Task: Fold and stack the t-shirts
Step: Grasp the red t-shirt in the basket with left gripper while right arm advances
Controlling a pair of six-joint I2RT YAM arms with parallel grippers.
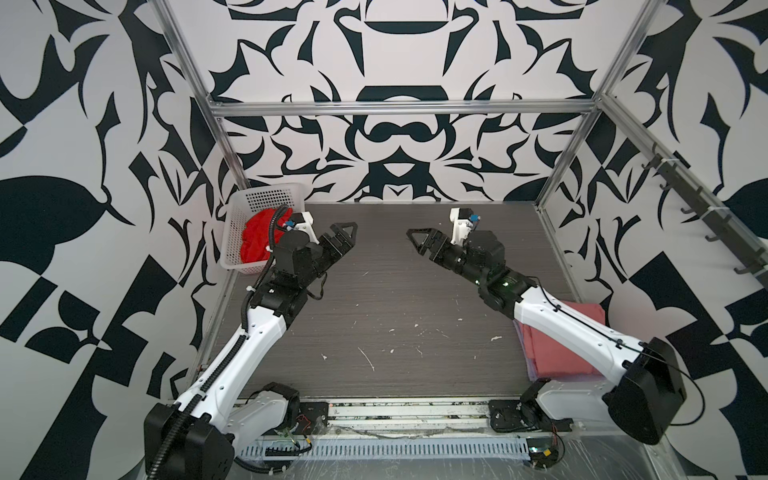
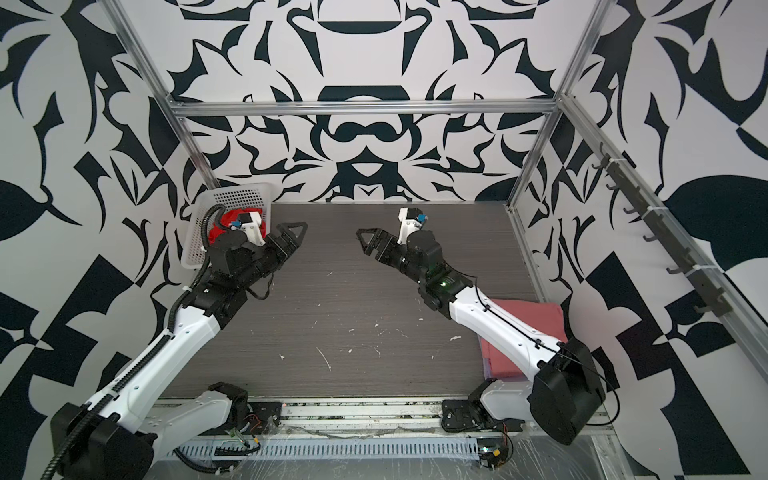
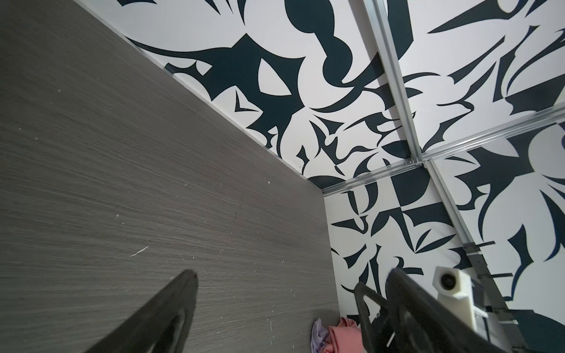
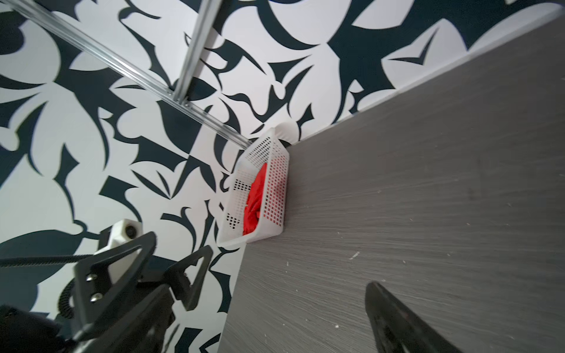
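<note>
A bright red t-shirt [image 1: 259, 245] [image 2: 215, 233] [image 4: 253, 198] lies crumpled in the white basket [image 1: 266, 195] [image 4: 275, 171] at the back left corner. A dusty pink t-shirt [image 1: 557, 353] [image 2: 536, 316] lies folded at the front right, partly under the right arm. It sits on a pale lavender t-shirt [image 1: 523, 353] [image 3: 318, 334], of which only an edge shows. My left gripper [image 1: 347, 235] [image 3: 292, 272] hovers open just right of the basket, with nothing in it. Facing it over the table's back middle, my right gripper [image 1: 417, 241] [image 4: 272, 293] is open too, with nothing in it.
The dark wood-grain table [image 1: 395, 311] carries small white flecks. Patterned walls and a metal frame [image 1: 399, 109] enclose it on three sides. A rail of dark hooks [image 1: 706, 216] runs along the right wall. A cable tray [image 1: 374, 451] lies along the front edge.
</note>
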